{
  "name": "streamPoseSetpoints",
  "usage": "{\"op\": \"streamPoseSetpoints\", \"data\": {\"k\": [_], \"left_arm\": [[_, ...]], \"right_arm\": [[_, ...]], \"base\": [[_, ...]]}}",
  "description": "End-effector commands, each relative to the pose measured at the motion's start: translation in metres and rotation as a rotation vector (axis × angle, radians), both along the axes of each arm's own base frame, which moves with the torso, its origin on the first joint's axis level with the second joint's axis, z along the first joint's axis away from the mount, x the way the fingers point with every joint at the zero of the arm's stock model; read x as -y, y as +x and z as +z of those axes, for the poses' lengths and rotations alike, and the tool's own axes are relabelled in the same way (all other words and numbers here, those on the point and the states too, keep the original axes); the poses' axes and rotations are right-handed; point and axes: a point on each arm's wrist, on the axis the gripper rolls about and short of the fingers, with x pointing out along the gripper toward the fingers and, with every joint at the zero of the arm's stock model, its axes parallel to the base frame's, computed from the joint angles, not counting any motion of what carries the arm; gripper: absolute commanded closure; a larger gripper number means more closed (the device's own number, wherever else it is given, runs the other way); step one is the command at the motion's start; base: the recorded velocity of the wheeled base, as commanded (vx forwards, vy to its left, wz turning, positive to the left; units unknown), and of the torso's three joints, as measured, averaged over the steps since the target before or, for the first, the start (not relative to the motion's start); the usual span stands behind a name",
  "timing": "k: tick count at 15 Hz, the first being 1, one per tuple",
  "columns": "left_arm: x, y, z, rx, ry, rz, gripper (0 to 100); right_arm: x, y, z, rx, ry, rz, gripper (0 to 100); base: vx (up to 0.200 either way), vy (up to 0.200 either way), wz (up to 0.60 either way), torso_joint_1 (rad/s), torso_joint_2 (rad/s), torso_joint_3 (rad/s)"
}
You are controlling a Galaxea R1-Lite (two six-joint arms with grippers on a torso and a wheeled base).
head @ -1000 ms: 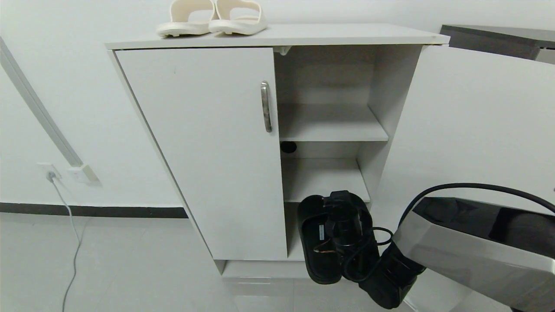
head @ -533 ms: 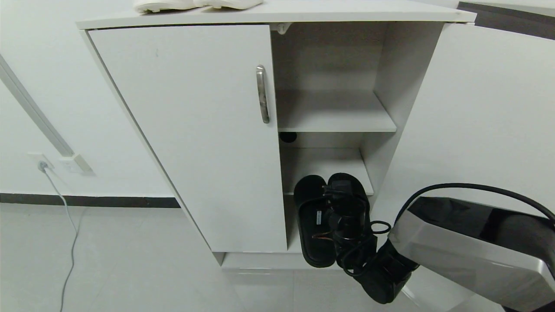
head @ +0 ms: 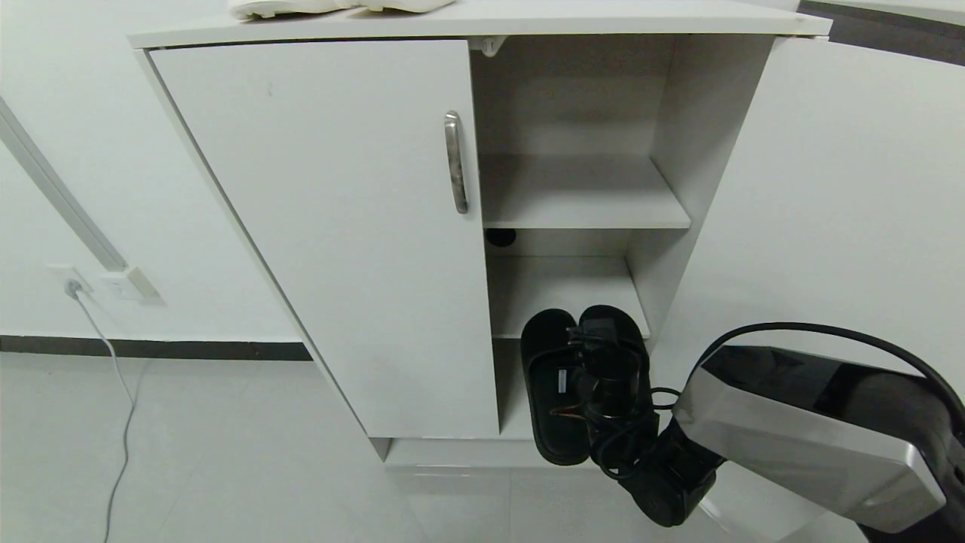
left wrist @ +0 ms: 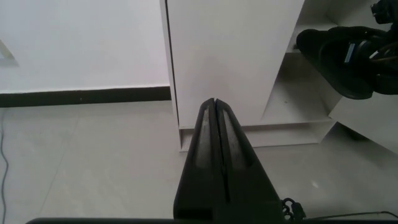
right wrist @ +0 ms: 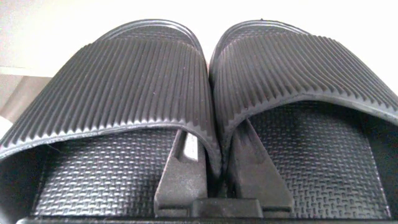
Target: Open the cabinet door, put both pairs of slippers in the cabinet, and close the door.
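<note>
A white two-door wooden cabinet (head: pixel 603 19) stands against the wall. Its left door (head: pixel 332 226) is shut, with a slim metal handle (head: pixel 453 162) at the door's three o'clock edge. The right door (head: pixel 844 188) is swung wide open. Inside the open half are an upper shelf (head: pixel 580 192) and a lower shelf (head: pixel 562 294), with the bottom compartment (head: pixel 516 422) beneath.

The pair of black ribbed rubber slippers (head: pixel 558 392) hangs in the air at about five o'clock of the cabinet front. The pair is before the bottom compartment, toes up and overlapping the lower shelf's front edge. The right hand (head: pixel 603 362) holds them. From its wrist camera its fingers (right wrist: pixel 186 162) pinch the two inner side walls together under the straps.

The pair of cream slippers (head: pixel 332 6) lies on the cabinet top, toward eleven o'clock.

The left hand (left wrist: pixel 214 109) hovers low over the grey tiled floor (head: pixel 188 452) facing the cabinet's base, its two fingers pressed together with nothing between them. A thin grey cable (head: pixel 121 422) trails down the wall at eight o'clock.
</note>
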Motion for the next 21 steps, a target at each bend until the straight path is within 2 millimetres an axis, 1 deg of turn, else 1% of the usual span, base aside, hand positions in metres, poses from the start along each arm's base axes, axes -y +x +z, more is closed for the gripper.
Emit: {"op": "streamPoseSetpoints", "data": {"k": [1, 9, 11, 15, 16, 18, 21], "left_arm": [[0.0, 0.0, 0.0, 0.0, 0.001, 0.0, 100], [0.0, 0.0, 0.0, 0.0, 0.0, 0.0, 100], [0.0, 0.0, 0.0, 0.0, -0.002, 0.0, 100], [0.0, 0.0, 0.0, 0.0, -0.002, 0.0, 100], [0.0, 0.0, 0.0, 0.0, -0.002, 0.0, 100], [0.0, 0.0, 0.0, 0.0, -0.002, 0.0, 100], [0.0, 0.0, 0.0, 0.0, -0.002, 0.002, 100]], "right_arm": [[0.0, 0.0, 0.001, 0.002, 0.001, 0.0, 100], [0.0, 0.003, 0.003, 0.01, 0.006, -0.002, 100], [-0.002, 0.006, 0.002, 0.015, 0.01, -0.003, 100], [-0.002, 0.021, 0.003, 0.013, 0.01, -0.023, 100], [-0.001, 0.031, 0.001, 0.017, 0.015, -0.039, 100], [0.0, 0.042, -0.002, 0.013, 0.011, -0.052, 100], [-0.002, 0.052, 0.006, 0.017, 0.015, -0.059, 100]], "base": [[0.2, 0.0, 0.0, 0.002, 0.0, -0.002], [0.2, 0.0, 0.0, 0.002, 0.0, 0.002], [0.0, 0.0, 0.0, 0.0, 0.0, 0.0], [0.0, 0.0, 0.0, 0.0, 0.0, 0.0], [0.0, 0.0, 0.0, 0.0, 0.0, 0.0], [0.0, 0.0, 0.0, 0.0, 0.0, 0.0], [0.0, 0.0, 0.0, 0.0, 0.0, 0.0]]}}
